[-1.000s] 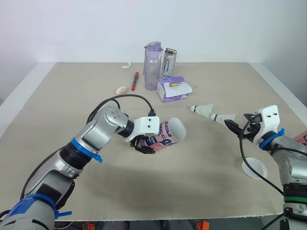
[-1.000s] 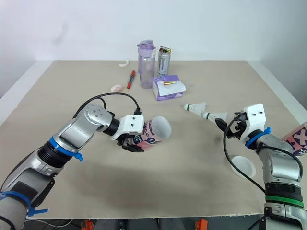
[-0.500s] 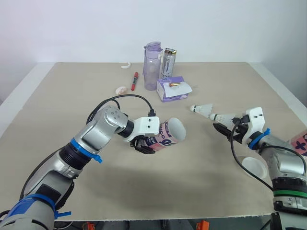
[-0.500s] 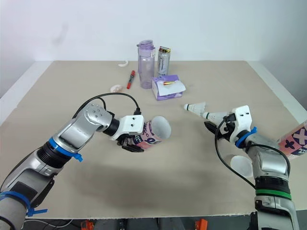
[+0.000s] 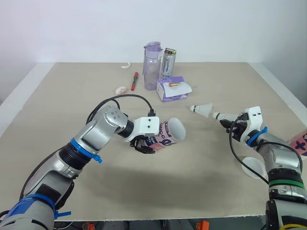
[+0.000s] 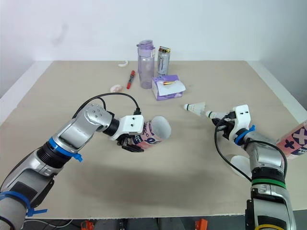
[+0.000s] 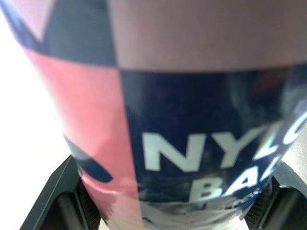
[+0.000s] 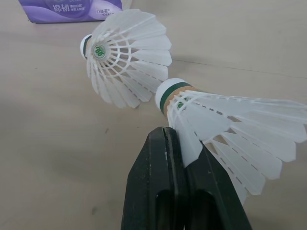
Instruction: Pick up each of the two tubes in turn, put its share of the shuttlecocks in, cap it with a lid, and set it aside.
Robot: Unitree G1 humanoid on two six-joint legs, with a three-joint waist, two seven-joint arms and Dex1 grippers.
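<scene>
Nearest, at about 4 o'clock on the table [image 5: 57, 110], a white lid [image 5: 253, 168] lies flat beside the right forearm, apparently kept within reach for capping; just beyond it at the table's right edge the other tube [image 6: 293, 142] shows only in part, probably already filled and set aside.

Around the table's middle the left gripper [image 5: 144, 144] is clenched around the tube [image 5: 165, 135], carrying it off the surface and lying nearly level, its open mouth turned toward 3 o'clock; that pose seems meant to offer the opening to the other arm.

At 3 o'clock the right gripper [image 8: 180, 143] is pinched tight on the feather skirt of the held shuttlecock [image 8: 225, 120], cork end leading toward 10 o'clock, so the cork would enter the tube first; it is well apart from the mouth.

Just beyond, toward 2 o'clock, the loose shuttlecock [image 5: 201, 109] rests on the table, nearly touching the held one's cork.

Farthest, near 12 o'clock, stand a purple bottle [image 5: 152, 66], a can [image 5: 168, 62] and a tissue pack [image 5: 173, 89], with a red pen [image 5: 135, 80] at 11 o'clock; all unrelated clutter.
</scene>
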